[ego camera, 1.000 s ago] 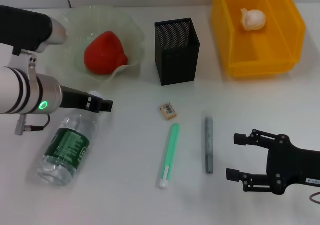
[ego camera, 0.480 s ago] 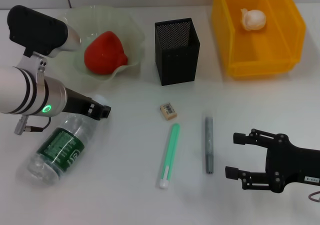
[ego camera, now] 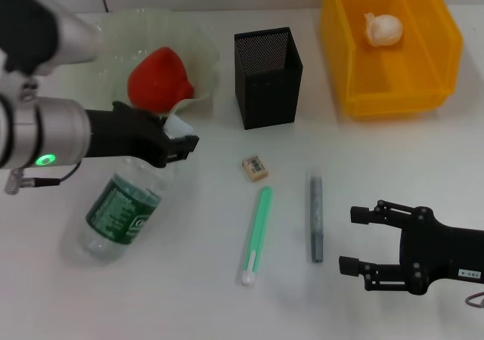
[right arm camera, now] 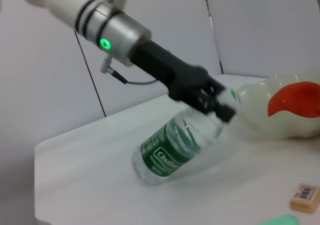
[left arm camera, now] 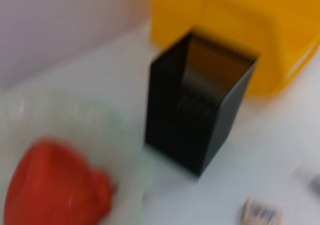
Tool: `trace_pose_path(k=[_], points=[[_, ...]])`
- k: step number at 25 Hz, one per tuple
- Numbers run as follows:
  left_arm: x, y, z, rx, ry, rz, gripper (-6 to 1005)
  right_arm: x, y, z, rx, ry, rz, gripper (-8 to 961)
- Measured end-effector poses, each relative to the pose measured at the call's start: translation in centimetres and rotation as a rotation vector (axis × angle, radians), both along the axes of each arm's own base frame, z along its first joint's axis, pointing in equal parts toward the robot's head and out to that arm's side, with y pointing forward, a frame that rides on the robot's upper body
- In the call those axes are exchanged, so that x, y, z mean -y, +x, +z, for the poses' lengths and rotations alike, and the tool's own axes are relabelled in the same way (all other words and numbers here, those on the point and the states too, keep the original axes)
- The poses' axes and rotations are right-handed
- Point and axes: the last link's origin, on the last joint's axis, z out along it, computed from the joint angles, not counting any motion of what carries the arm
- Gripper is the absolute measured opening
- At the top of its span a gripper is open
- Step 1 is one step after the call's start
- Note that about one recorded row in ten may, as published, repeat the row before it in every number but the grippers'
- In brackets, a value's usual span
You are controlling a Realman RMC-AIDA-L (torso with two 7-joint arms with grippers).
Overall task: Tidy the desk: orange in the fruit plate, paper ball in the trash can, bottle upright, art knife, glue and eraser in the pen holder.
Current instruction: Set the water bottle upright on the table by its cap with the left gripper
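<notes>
Trash can (ego camera: 393,60) is seen far beyond the right gripper (ego camera: 361,240), which is spread wide, empty. Fruit plate (ego camera: 198,49) lies just behind the left gripper (ego camera: 178,142), closed on the tilted bottle (ego camera: 125,208) at its cap.

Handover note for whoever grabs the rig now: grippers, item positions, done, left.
Left gripper: shut on the bottle at its cap end, bottle tilted, base on the desk.
Right gripper: open, idle at the near right.
Done: orange in the fruit plate; paper ball in the trash can.
Left: stand the bottle up; eraser, green stick and grey stick lie on the desk and go in the pen holder.
</notes>
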Motion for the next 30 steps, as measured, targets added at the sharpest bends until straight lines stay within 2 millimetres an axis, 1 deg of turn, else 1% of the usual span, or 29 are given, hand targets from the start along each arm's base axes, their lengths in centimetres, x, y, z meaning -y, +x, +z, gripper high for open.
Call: trace_pose_path(k=[1, 2, 3, 5, 6, 8, 9, 11, 17, 18, 24, 30], points=[[0.5, -0.3, 1.0, 0.058, 0.027, -0.062, 433, 0.0, 0.0, 0.0, -0.001, -0.002, -0.002, 841], [0.5, -0.3, 1.0, 0.058, 0.027, -0.062, 433, 0.0, 0.0, 0.0, -0.001, -0.002, -0.002, 841], [0.7, -0.4, 1.3, 0.082, 0.041, -0.097, 434, 0.0, 0.0, 0.0, -0.001, -0.003, -0.003, 841], [1.3, -0.9, 1.8, 0.115, 0.062, -0.141, 434, 0.0, 0.0, 0.0, -0.002, -0.005, -0.005, 841], [1.8, -1.5, 2.3, 0.157, 0.088, -0.187, 434, 0.0, 0.0, -0.1, -0.002, -0.007, -0.006, 841], [1.8, -1.5, 2.3, 0.157, 0.088, -0.187, 434, 0.0, 0.0, -0.1, -0.002, -0.008, -0.005, 841], [2.3, -2.0, 2.8, 0.201, 0.121, -0.232, 434, 0.0, -0.1, -0.1, -0.002, -0.009, -0.006, 841], [2.7, -2.7, 3.2, 0.227, 0.154, -0.284, 434, -0.1, -0.1, -0.1, -0.003, -0.015, -0.008, 841], [2.9, -3.8, 3.8, 0.248, 0.196, -0.308, 434, -0.2, -0.3, -0.1, -0.005, -0.021, -0.013, 840], [2.9, -4.4, 4.0, 0.262, 0.217, -0.314, 433, -0.2, -0.3, -0.1, -0.005, -0.021, -0.013, 840], [2.7, -5.1, 4.1, 0.269, 0.236, -0.304, 438, -0.1, -0.2, -0.1, -0.001, -0.036, -0.023, 840], [2.6, -5.5, 4.4, 0.327, 0.259, -0.271, 465, 0.0, -0.2, -0.2, -0.002, -0.04, -0.025, 840]])
